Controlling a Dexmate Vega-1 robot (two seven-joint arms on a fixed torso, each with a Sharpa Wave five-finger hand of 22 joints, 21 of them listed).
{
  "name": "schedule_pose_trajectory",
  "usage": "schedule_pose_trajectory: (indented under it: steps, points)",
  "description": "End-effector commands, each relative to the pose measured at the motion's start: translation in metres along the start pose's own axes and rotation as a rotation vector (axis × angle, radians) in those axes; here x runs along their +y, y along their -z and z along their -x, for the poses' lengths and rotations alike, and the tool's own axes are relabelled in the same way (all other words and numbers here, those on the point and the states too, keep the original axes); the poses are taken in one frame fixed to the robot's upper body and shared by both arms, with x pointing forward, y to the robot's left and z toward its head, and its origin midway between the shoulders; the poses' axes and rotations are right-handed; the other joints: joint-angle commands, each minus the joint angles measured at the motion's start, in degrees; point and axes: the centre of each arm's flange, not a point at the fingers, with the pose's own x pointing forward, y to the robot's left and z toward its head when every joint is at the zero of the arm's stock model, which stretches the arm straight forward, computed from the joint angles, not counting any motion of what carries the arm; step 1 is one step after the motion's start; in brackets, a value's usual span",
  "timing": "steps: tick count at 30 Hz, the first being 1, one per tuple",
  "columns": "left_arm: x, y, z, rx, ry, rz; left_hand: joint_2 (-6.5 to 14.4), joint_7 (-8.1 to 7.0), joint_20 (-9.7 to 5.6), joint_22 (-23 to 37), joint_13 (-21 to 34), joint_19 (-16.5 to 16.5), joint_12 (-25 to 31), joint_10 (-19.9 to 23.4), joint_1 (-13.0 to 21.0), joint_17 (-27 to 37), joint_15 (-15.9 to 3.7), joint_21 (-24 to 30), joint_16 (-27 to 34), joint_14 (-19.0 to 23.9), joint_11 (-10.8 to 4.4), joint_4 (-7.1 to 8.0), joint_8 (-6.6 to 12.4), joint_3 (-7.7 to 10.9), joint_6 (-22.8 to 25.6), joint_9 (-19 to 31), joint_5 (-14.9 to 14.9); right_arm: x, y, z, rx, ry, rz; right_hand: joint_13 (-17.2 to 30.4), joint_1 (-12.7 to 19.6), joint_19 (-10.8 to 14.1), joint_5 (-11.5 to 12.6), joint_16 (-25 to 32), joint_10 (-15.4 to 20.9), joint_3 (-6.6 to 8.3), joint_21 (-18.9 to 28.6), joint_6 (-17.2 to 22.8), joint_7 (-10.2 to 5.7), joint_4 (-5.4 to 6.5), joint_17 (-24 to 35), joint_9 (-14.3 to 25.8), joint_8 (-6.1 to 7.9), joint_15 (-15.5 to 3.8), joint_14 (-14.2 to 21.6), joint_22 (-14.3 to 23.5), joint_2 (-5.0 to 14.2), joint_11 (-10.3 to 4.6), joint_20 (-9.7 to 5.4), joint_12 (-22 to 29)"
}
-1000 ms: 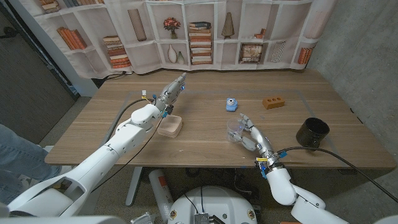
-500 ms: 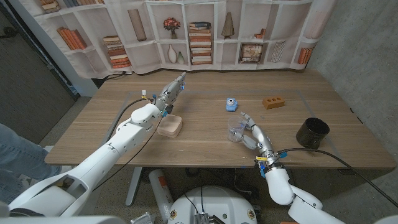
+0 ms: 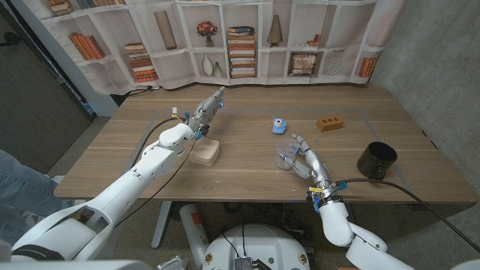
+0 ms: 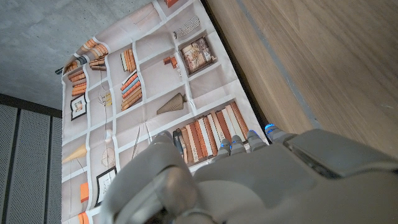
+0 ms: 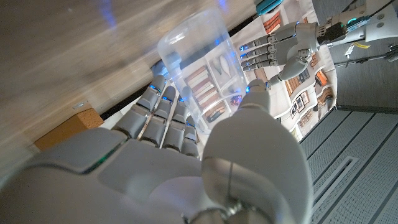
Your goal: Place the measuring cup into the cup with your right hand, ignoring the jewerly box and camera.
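Clear measuring cup (image 5: 202,65) is clasped between thumb and fingers (image 5: 165,115) of right hand (image 3: 306,163), above the table's (image 3: 247,180) near middle. Black cup (image 3: 376,159) stands well apart rightward; slick plastic could slip in transit. Left hand (image 3: 208,109) is held open, idle

I see the measuring cup (image 3: 284,152) as clear, colourless plastic, with the bookshelf print showing through its wall in the right wrist view (image 5: 202,74). The cup (image 3: 376,159) is glossy black. The camera (image 3: 279,126) is light blue with a darker lens, and the brick (image 3: 328,123) is orange-brown with dark dots on top. A pale pink tray (image 3: 205,152) sits on my brown wood-grain desk (image 3: 247,169). Both hands, right (image 3: 304,163) and left (image 3: 208,109), are silver-grey with small blue lights at the fingers. The backdrop curtain (image 3: 247,41) is off-white, printed with shelves of orange, brown and white books.
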Motion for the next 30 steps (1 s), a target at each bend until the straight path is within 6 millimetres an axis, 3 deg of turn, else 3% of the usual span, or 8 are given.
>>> schedule_pose_trajectory:
  steps: [1,5,11,30]
  points:
    - [0.002,-0.003,-0.005,0.000,0.008,-0.003,0.7,-0.27,0.16,0.4,0.3,-7.0,0.2,-1.6,0.2,0.2,0.22,-0.2,0.1,-4.6,0.09,-0.04,0.22,-0.11,-0.2,0.3,-0.2,-0.005,-0.005,-0.004,-0.012,0.037,-0.020,0.3,0.8,1.7,-0.5,0.1,1.4,0.16,0.6,5.7,-0.93,0.10,0.0,0.5,1.91,-2.12,1.3,0.1,0.34,-0.25,-0.37,0.5]
    - [0.002,-0.005,-0.005,0.001,0.008,-0.007,0.7,-0.28,0.18,0.4,0.3,-7.0,0.2,-1.5,0.2,0.2,0.20,-0.2,0.1,-4.6,0.09,-0.04,0.22,-0.12,-0.2,0.3,-0.2,-0.006,-0.005,-0.004,-0.015,0.050,-0.029,0.3,0.8,2.2,-0.9,-0.2,1.1,0.09,0.7,9.6,-1.93,0.38,-0.1,1.0,3.40,-2.48,1.7,0.1,0.76,-0.56,-0.65,0.3]
    - [0.002,-0.008,-0.007,0.000,0.012,-0.011,0.7,-0.29,0.23,0.4,0.3,-7.1,0.2,-1.6,0.2,0.2,0.20,-0.3,0.1,-4.6,0.10,-0.04,0.24,-0.14,-0.2,0.3,-0.2,-0.010,-0.008,-0.003,-0.026,0.069,-0.023,0.3,0.8,2.7,-1.1,-0.2,1.7,0.09,0.8,11.8,-2.41,0.57,-0.1,1.4,4.30,-2.79,2.5,0.1,1.15,-0.60,-0.84,0.4]
    - [0.001,-0.017,-0.016,-0.028,0.035,-0.008,0.7,-0.29,0.29,0.4,0.3,-7.2,0.1,-1.8,0.2,0.2,0.23,-0.4,0.0,-4.8,0.27,-0.05,0.22,-0.20,-0.2,0.3,-0.2,-0.024,-0.017,-0.004,-0.023,0.088,0.012,0.2,0.9,3.3,-1.5,-0.4,2.0,0.10,1.0,13.0,-2.74,0.76,-0.3,1.9,4.73,-3.03,3.2,0.1,1.67,-0.77,-1.24,0.3]
